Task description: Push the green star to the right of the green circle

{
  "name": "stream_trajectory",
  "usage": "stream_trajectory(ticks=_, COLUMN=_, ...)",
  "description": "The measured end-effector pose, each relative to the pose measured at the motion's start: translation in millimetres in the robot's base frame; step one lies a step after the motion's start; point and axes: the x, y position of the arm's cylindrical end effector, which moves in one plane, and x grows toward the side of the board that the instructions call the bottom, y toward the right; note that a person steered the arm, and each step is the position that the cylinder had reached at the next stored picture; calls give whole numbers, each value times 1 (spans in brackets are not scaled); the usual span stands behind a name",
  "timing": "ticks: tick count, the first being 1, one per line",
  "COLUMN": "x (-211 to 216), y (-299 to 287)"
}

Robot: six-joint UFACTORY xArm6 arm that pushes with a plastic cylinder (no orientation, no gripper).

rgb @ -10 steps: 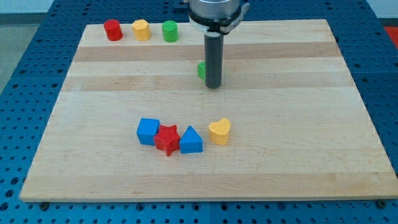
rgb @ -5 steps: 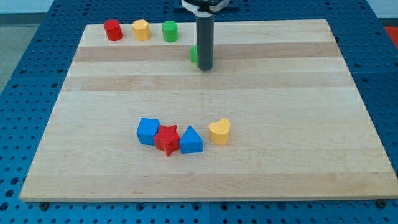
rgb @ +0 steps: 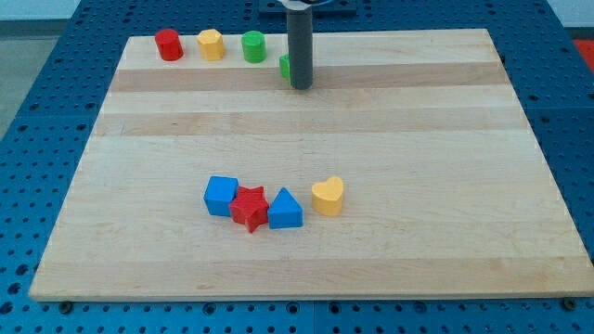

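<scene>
Near the view's top edge of the wooden board [rgb: 445, 186], the tip [rgb: 301, 87] of the dark rod rests on the surface, touching the green star [rgb: 285, 66] at that block's right side; the rod hides most of the star. The arm carries no claw, only this rod. The green circle [rgb: 253, 46] stands just to the star's upper left, with a yellow block [rgb: 212, 44] and a red cylinder [rgb: 168, 44] further left in the same row. Lower down, a blue square block [rgb: 221, 196], red star [rgb: 250, 208] and blue triangle [rgb: 285, 210] touch in a line; a yellow heart [rgb: 328, 196] sits just right of them.
</scene>
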Motion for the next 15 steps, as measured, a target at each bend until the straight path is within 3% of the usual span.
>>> stream_trajectory(ticks=8, x=-47, y=24)
stream_trajectory(ticks=10, x=9, y=13)
stream_trajectory(ticks=13, x=87, y=-141)
stream_trajectory(ticks=15, x=174, y=-196)
